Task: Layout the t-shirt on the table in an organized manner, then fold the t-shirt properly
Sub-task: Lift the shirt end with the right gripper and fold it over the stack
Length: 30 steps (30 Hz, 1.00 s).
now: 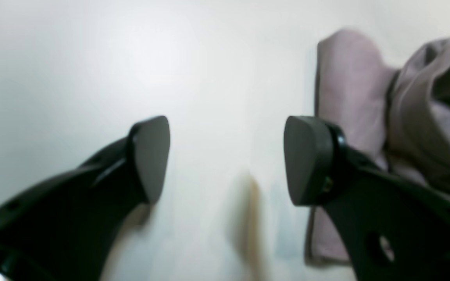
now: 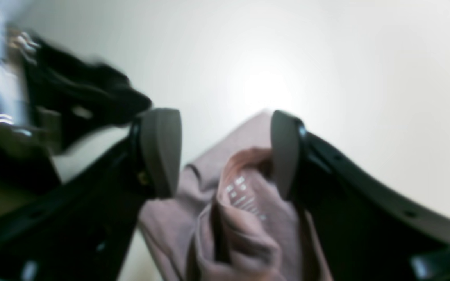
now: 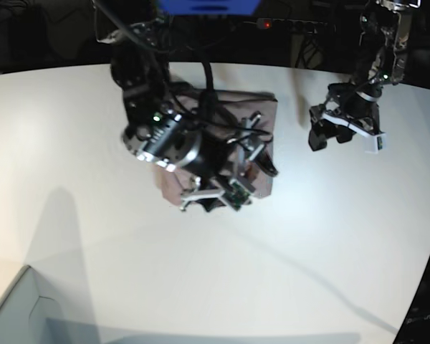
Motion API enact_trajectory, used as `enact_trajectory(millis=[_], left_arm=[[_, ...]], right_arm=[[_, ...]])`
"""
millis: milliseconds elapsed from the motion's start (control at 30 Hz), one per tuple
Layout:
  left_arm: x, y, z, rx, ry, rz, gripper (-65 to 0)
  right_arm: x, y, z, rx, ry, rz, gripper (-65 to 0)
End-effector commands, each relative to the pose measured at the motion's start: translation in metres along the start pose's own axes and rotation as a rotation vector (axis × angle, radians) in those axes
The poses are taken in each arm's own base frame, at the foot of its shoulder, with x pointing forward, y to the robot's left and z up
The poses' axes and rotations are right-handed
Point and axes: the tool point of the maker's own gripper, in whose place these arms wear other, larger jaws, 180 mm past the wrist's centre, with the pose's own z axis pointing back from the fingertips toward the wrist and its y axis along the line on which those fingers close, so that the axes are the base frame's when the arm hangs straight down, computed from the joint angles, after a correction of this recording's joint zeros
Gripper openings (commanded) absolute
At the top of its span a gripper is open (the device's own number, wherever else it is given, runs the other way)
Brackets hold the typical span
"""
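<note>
Right wrist view: my right hand [image 2: 225,154] stands open over the bunched t-shirt [image 2: 240,218]; my left hand [image 1: 227,160] is open above the bare counter [image 1: 92,58].

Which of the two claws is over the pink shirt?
The right gripper, on the base view's left: its open jaws straddle the bunched t-shirt. The left gripper hangs open over bare table beside it.

Count: one t-shirt [image 3: 261,115], one table [image 3: 72,143], two grippers — left [image 3: 328,133], right [image 3: 261,154]; one grey box [image 3: 14,315].
</note>
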Motion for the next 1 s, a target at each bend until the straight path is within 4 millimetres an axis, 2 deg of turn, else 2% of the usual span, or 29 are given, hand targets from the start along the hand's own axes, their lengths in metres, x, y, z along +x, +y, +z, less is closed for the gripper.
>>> enact_trajectory(millis=[0,100,200,433,567,700,767,833,967], left_arm=[[0.013,-0.001,0.001,-0.012,-0.039,-0.007,-21.2],[0.023,-0.004,-0.003,-0.021,-0.056,-0.011,-21.2],[0.029,-0.007,-0.005,-0.027,-0.069,-0.014,-21.2],[0.042,-0.012,-0.01,-0.04,-0.094,-0.02,-21.2],[0.044,-0.013,-0.011,-0.042,-0.098,-0.021,-21.2],[0.044,-0.013,-0.011,-0.041,-0.097,-0.02,-21.2],[0.044,-0.013,-0.011,-0.041,-0.1,-0.02,-21.2],[0.044,-0.013,-0.011,-0.041,-0.1,-0.02,-21.2],[0.045,-0.012,-0.011,-0.04,-0.104,-0.02,-21.2]], right_arm=[[0.006,-0.006,0.011,-0.023,-0.024,0.018,-26.2],[-0.011,-0.014,0.031,-0.067,0.005,0.013,-25.8],[-0.031,-0.01,0.037,-0.06,0.052,0.007,-25.8],[-0.069,0.003,0.031,-0.014,0.14,-0.043,-25.8],[-0.078,0.007,0.027,0.002,0.159,-0.059,-25.8],[-0.076,0.009,0.026,0.007,0.153,-0.06,-27.0],[-0.076,0.009,0.026,0.008,0.152,-0.061,-31.7],[-0.076,0.01,0.026,0.01,0.151,-0.061,-39.8],[-0.076,0.01,0.026,0.01,0.154,-0.062,-60.7]])
